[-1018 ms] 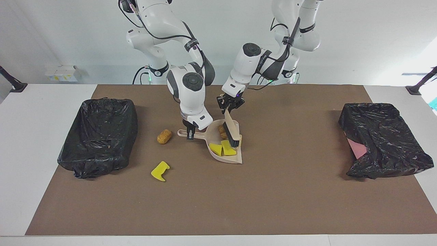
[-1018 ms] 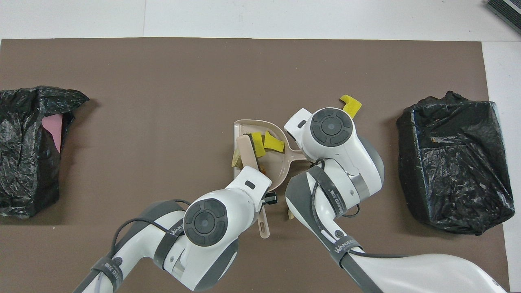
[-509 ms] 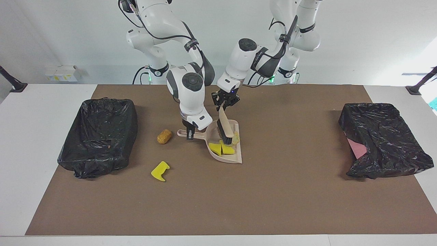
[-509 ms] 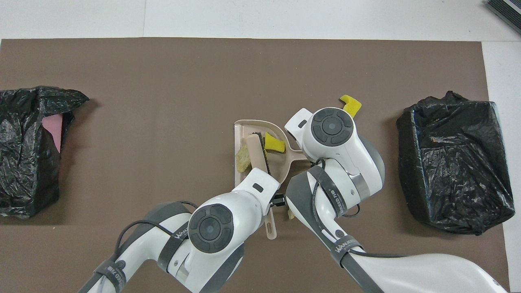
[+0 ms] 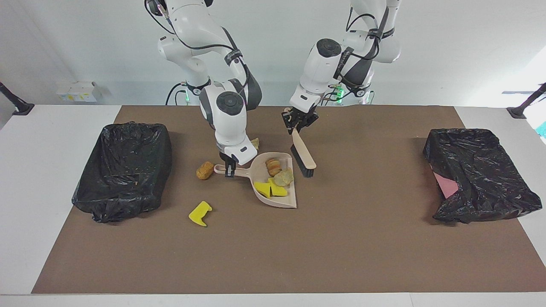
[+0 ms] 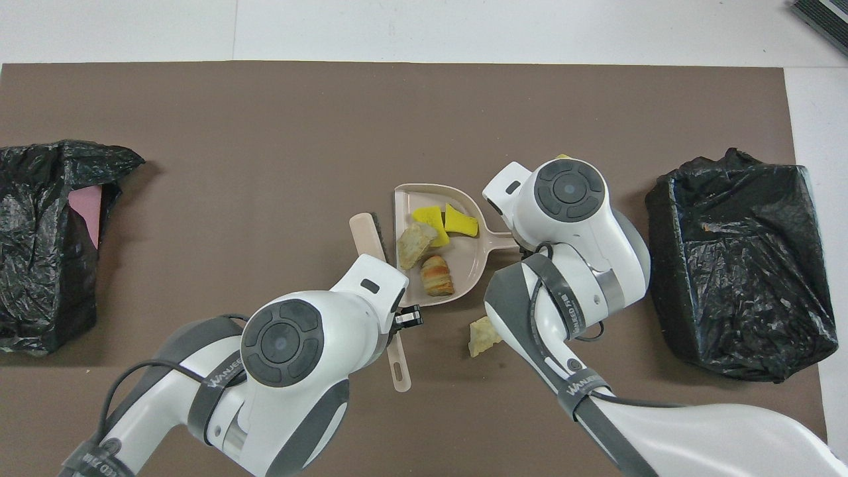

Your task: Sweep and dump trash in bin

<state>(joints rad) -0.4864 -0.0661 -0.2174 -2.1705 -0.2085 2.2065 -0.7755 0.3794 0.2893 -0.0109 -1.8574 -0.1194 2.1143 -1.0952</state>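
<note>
The right pincer (image 5: 230,167) grips the dustpan (image 5: 276,197) handle; the left pincer (image 5: 295,126) clamps the brush (image 5: 303,158). Loose scraps (image 5: 205,170) lie beside the pan on the counter (image 5: 341,238), between two bins (image 5: 123,170).

The scene was bright and evenly lit, with soft light from above. Shadows were short and faint: a pale one lay under the dustpan (image 5: 275,187), and soft dark patches sat beside the two bins (image 5: 123,170) on the mat (image 5: 298,247). A strong white glow washed out the wall at the edge of the facing view toward the left arm's end of the table (image 5: 51,179). The black bin liners (image 6: 742,265) showed small crinkled highlights. The white arm shells carried mild sheen without hard glare. Both views were sharp, with no motion blur. The straight mat edges in the overhead view showed little bending.
</note>
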